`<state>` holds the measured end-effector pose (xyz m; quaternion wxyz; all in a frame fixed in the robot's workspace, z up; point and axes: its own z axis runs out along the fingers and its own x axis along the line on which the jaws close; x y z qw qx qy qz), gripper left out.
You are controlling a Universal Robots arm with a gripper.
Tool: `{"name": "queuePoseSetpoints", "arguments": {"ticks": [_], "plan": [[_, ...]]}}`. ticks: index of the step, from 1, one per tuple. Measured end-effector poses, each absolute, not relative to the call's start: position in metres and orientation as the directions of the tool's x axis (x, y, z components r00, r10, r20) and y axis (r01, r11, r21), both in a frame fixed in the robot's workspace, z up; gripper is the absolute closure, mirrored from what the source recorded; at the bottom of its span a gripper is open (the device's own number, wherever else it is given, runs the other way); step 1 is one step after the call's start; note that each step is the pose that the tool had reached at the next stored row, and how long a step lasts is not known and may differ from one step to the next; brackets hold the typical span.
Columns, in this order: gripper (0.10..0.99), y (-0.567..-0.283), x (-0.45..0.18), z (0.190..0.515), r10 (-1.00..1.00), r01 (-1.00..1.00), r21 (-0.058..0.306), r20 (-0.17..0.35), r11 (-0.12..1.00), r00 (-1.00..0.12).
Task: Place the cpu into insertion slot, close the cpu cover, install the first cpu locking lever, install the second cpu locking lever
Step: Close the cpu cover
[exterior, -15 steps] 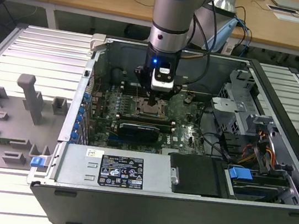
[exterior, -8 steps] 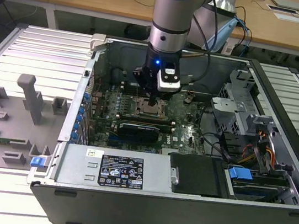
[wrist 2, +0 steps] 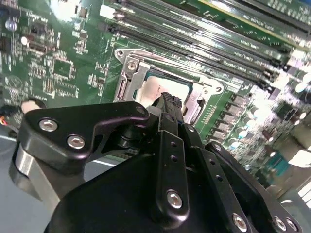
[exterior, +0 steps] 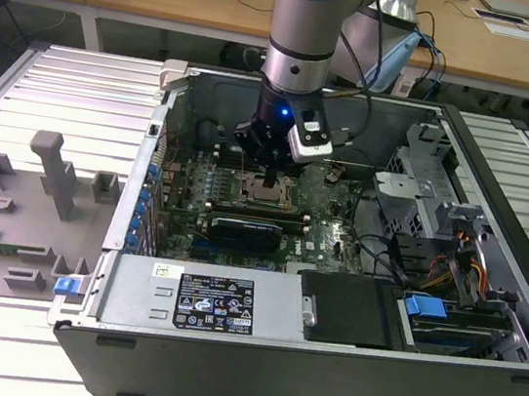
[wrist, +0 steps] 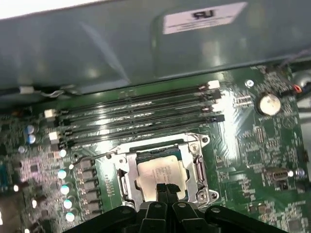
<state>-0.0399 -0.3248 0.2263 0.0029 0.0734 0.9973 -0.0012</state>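
Motherboard (wrist: 252,145) carries the cpu (wrist: 158,174) lying flat, face up; closed, empty jaws sit at its edge.

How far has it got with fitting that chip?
The chip already lies in place on the board, and the metal cover looks folded down around it. The shut gripper hangs at the chip's edge. Whether the locking levers are latched, I cannot tell.

Pale silvery-beige cpu (wrist: 158,175), silvery cpu cover (wrist: 198,165), green motherboard (wrist: 243,141), black gripper (wrist: 166,188); the case (wrist: 97,48) looks grey, perhaps bluish.
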Motion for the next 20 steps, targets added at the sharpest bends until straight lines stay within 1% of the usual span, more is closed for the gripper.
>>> {"name": "queuePoseSetpoints", "arguments": {"ticks": [2,5,10,20], "plan": [[0.980,-0.325,-0.040,0.226,0.076,0.076,-0.002,-0.006,0.997,-0.997],[0.980,-0.325,-0.041,0.225,0.036,0.036,-0.002,-0.007,0.999,-0.999],[0.980,-0.329,-0.046,0.224,0.032,0.032,-0.002,-0.007,0.999,-0.999],[0.980,-0.328,-0.061,0.217,0.005,0.005,-0.002,-0.008,1.000,-1.000]]}}
